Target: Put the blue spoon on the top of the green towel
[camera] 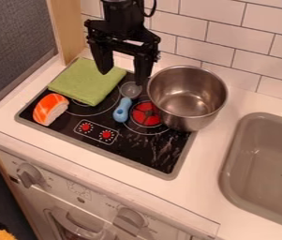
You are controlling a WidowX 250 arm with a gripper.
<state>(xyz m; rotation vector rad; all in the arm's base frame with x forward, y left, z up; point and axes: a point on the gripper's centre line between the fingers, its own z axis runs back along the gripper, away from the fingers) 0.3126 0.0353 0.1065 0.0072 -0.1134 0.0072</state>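
Blue-handled spoon (122, 110), round-bowled, lies beside a folded green towel (86, 82); the black tool (123, 78) hangs open.

toy kitchen | stovetop (163, 157) | sink (262, 164) | oven knobs (29, 175) | wall tiles (215, 35)

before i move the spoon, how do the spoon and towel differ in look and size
The spoon is slim, with a blue handle and a greyish bowl; the towel is green all over. The towel is folded into a flat, broad pad, much larger than the narrow spoon. Both lie on the stove.
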